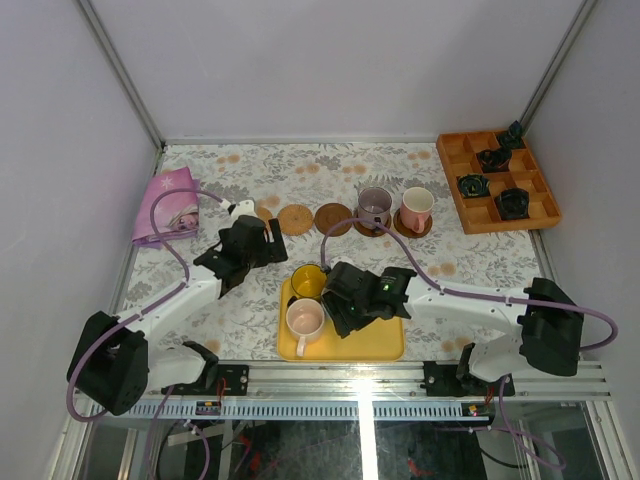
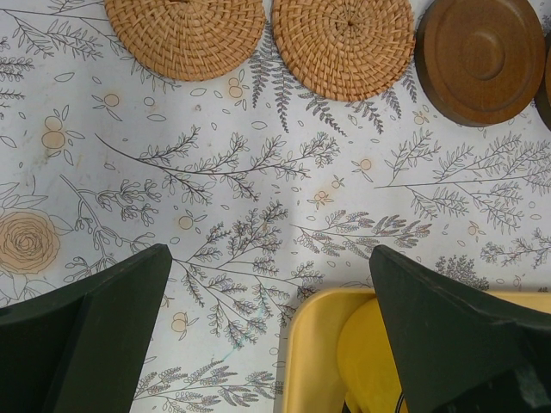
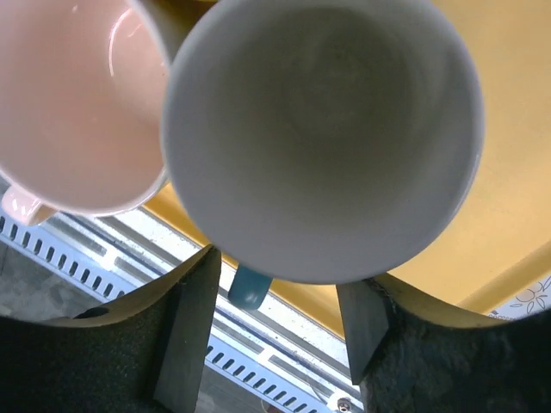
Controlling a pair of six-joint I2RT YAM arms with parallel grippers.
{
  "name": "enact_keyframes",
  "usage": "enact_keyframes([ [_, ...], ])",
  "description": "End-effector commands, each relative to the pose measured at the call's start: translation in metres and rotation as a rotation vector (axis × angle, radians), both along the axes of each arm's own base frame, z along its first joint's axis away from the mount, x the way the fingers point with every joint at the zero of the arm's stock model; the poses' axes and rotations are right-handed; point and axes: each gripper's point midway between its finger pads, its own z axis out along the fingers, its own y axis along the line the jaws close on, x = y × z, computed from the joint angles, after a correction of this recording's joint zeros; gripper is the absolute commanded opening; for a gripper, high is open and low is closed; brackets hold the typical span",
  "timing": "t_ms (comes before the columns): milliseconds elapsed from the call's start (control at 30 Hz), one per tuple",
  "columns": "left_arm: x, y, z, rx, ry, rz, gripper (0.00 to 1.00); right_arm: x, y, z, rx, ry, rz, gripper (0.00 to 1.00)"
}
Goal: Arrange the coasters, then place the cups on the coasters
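Overhead, the right pincer (image 1: pixel 342 300) hangs over the yellow tray (image 1: pixel 385 345) and hides whatever lies beneath it. The yellow cup (image 1: pixel 307 281) and pale pink cup (image 1: pixel 304 319) sit in that tray just beside it. The left pincer (image 1: pixel 262 240) covers part of one tan coaster (image 1: pixel 265 212), which lies in a row with a second tan coaster (image 1: pixel 296 219) and a bare dark coaster (image 1: pixel 333 219). Further right, the purple-grey cup (image 1: pixel 374 206) and salmon cup (image 1: pixel 416 207) each stand on occupied coasters (image 1: pixel 358 229). A wooden divided tray (image 1: pixel 455 160) holds black objects (image 1: pixel 492 158) too small to identify. From the left wrist, the left pincer gapes wide over the flowered tabletop (image 2: pixel 258 172), touching nothing, with a tray corner cut off at the bottom. From the right wrist, the right pincer stands partly open astride the white cup (image 3: pixel 318 129), the cup's blue handle between its fingers (image 3: pixel 194 327). Whether they press the cup I cannot tell.
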Motion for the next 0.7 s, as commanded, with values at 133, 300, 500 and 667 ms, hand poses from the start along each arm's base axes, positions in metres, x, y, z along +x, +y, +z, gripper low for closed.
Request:
enact_keyframes([
  [133,0.008,-0.001,0.009,0.011,-0.038,-0.001,1.00,0.018,0.014,0.008,0.008,-0.064,-0.069,0.47],
  [300,0.004,0.000,0.005,0.012,-0.031,-0.005,1.00,0.018,0.013,0.009,-0.003,-0.060,-0.076,0.00],
  [500,0.005,-0.003,-0.001,0.007,-0.017,-0.015,1.00,0.017,-0.002,0.020,-0.009,-0.078,-0.132,0.00],
  [667,0.008,-0.008,0.000,0.008,-0.013,-0.033,1.00,0.030,-0.020,0.047,-0.011,-0.169,-0.217,0.00],
])
